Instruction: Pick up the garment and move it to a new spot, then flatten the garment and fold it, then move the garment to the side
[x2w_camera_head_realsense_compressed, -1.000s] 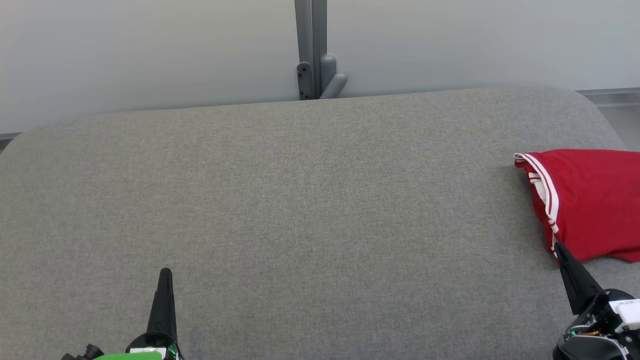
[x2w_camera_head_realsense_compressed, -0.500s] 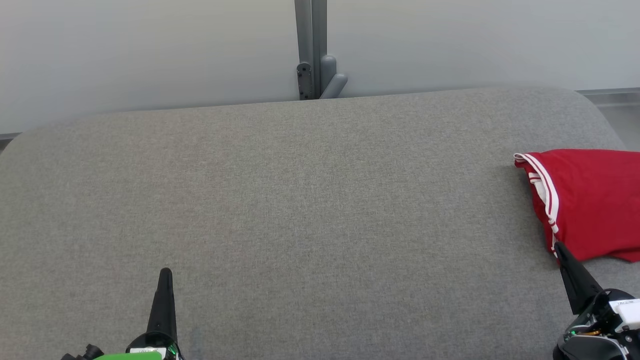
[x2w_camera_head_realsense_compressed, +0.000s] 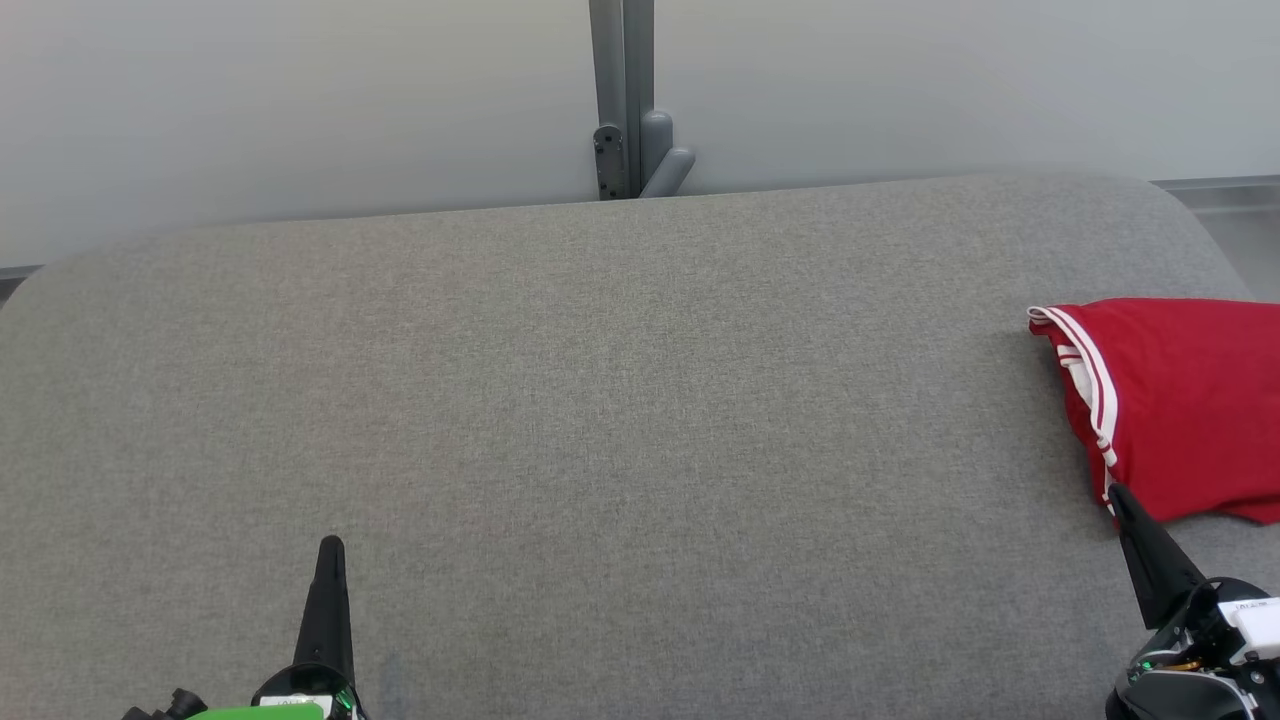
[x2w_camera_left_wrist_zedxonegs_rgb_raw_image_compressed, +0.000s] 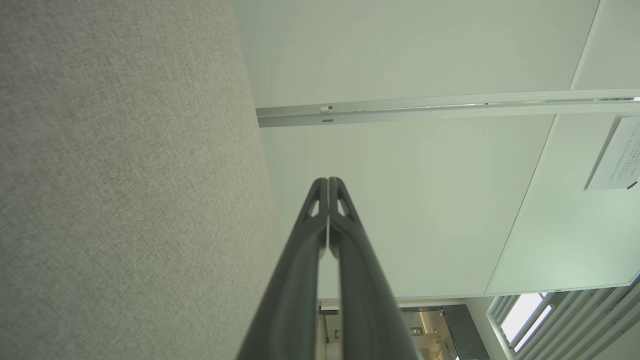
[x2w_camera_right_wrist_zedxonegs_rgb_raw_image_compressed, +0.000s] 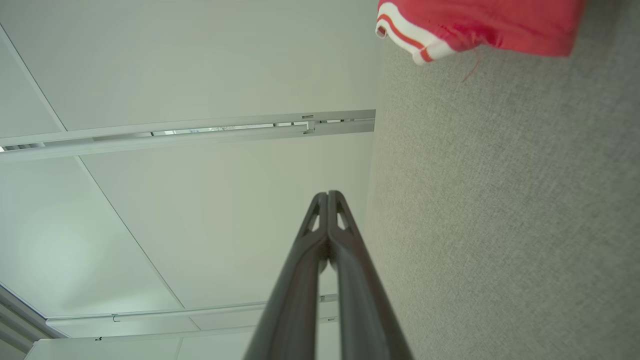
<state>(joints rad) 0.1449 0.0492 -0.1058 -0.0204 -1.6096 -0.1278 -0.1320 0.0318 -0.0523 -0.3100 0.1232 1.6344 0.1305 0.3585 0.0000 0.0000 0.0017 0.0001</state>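
Fingers of the left gripper (x2w_camera_head_realsense_compressed: 330, 548) are seen at the lower left of the head view, pressed together into one dark point over the grey fabric-covered table (x2w_camera_head_realsense_compressed: 600, 400), with nothing held between them. In the left wrist view the same fingers (x2w_camera_left_wrist_zedxonegs_rgb_raw_image_compressed: 307, 260) are shown closed tip to tip, with the table's surface running along one side. At the lower right, the right gripper (x2w_camera_head_realsense_compressed: 1117, 492) is likewise closed and empty, and its tip is seen just at the near edge of the red garment (x2w_camera_head_realsense_compressed: 1190, 400). Contact cannot be told from the head view, but in the right wrist view that gripper (x2w_camera_right_wrist_zedxonegs_rgb_raw_image_compressed: 328, 193) is shown apart from the garment (x2w_camera_right_wrist_zedxonegs_rgb_raw_image_compressed: 500, 20), with bare grey table between them. The garment is laid at the right side of the table in a compact, folded-over shape. Its white-and-red striped trim is turned toward the table's middle, and part of it is cut off by the picture's right edge. Farther back, the table's rounded far edge is backed by a pale wall (x2w_camera_head_realsense_compressed: 300, 100), against which a grey vertical post (x2w_camera_head_realsense_compressed: 622, 80) with a small bracket (x2w_camera_head_realsense_compressed: 662, 160) is set.
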